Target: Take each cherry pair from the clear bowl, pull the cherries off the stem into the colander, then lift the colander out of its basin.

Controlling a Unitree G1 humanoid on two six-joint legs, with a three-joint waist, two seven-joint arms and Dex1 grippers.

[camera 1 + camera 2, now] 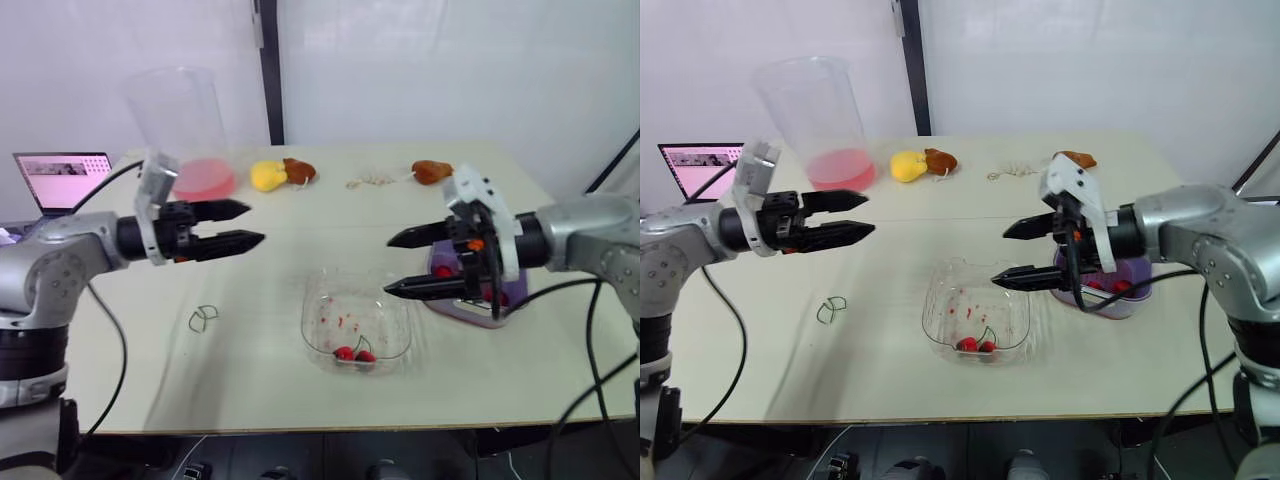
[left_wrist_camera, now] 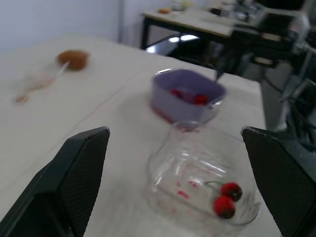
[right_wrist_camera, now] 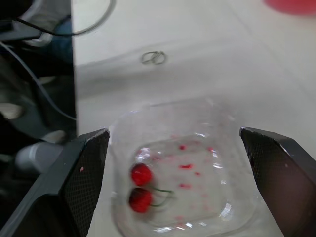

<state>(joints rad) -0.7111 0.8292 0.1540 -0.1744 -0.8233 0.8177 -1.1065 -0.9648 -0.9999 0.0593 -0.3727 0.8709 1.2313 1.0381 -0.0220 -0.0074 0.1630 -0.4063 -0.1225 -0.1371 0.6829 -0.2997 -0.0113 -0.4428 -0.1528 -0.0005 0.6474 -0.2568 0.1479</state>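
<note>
Clear bowl [image 1: 322,318]: on the table near the front edge, between the two arms, smeared with red juice spots.
Cherry pair [image 1: 354,354]: one pair left, lying at the front of the bowl, both cherries joined on the stem.
Colander [image 2: 170,106]: purple, just beside the bowl on the right side, with a few red cherries [image 2: 199,99] already inside.
Basin [image 1: 1110,308]: under the colander, hard to tell apart from it; colander not yet lifted out.
Left gripper [image 1: 255,223]: jaws apart, holding nothing, above the table to the left of the bowl, well apart from it.
Right gripper [image 1: 388,265]: jaws wide apart, holding nothing, above the right rim of the bowl and in front of the colander.
Green loop [image 1: 203,318]: on the table left of the bowl, probably a bare stem.
Done, as judged: most pairs taken out and pulled apart.
Left to do: picking up the last pair, pulling both cherries into the colander, then raising the colander from the basin.
</note>
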